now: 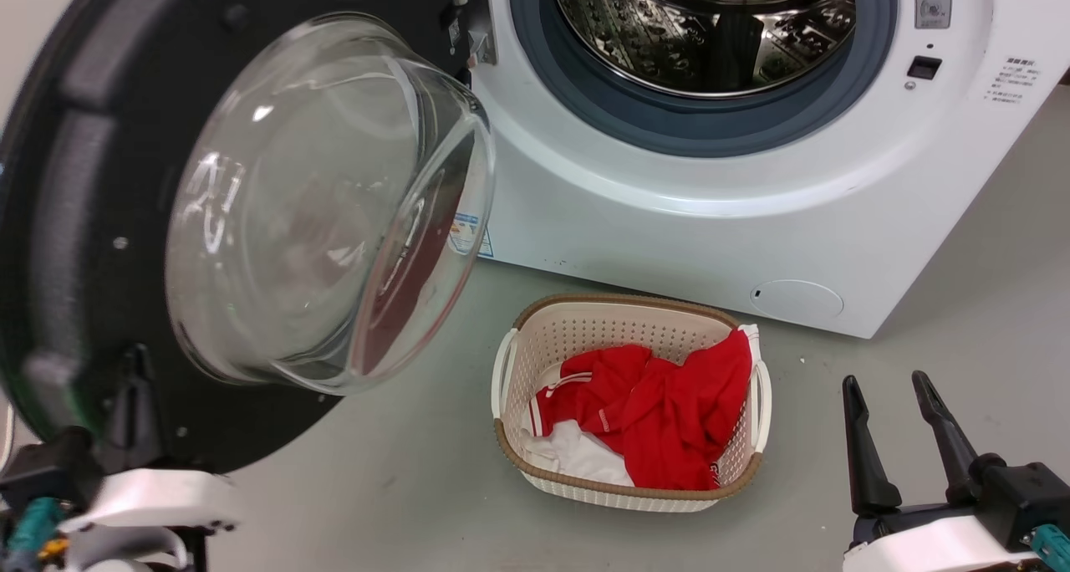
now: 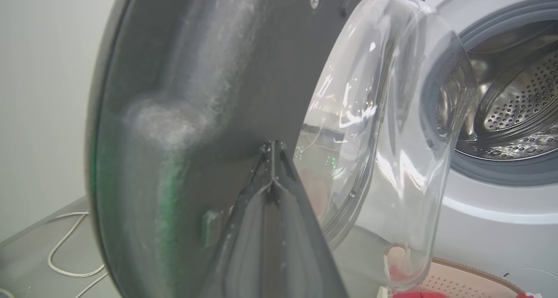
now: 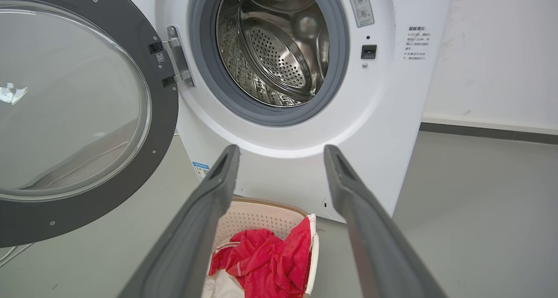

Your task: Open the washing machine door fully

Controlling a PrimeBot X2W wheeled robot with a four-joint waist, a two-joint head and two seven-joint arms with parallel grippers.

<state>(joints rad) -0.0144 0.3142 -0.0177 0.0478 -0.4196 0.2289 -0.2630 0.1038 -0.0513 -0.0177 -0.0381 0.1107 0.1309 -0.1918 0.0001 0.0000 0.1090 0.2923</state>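
- The door point(image 1: 75, 221) is standing swung out to the left of the machine point(image 1: 669, 237) on its hinge point(image 3: 176, 56). Its glass bowl point(image 1: 326, 204) is bulging toward the right, and the drum point(image 1: 710, 28) is lying open.
- The left gripper point(image 2: 272, 146) is resting its tips against the door's dark inner face, fingers pressed together and gripping nothing. The right gripper point(image 1: 886, 384) is hanging spread wide and empty at the lower right, well apart from the door.
- The left gripper is relying on tip contact alone on a smooth face. If the push is angling off, the tips may end up sliding toward the glass bowl or off the rim, leaving the door swinging back.
- The door is looking close to its full swing, by my judgement. Pushing beyond the stop would be straining the hinge or rocking the machine.
- A white cable point(image 2: 65, 263) is lying on the floor beyond the door's edge, where the door or the arm could be catching it.
- The basket point(image 1: 619, 298) of red clothes point(image 1: 660, 405) is sitting just in front of the machine, near the path of a rebounding door.
- The door's outer face and the space behind it are staying hidden, and the head view is cutting off the door's top and left edges.
- The left wrist view is blurring the contact, so how firmly the tips are bearing is hard to make out.
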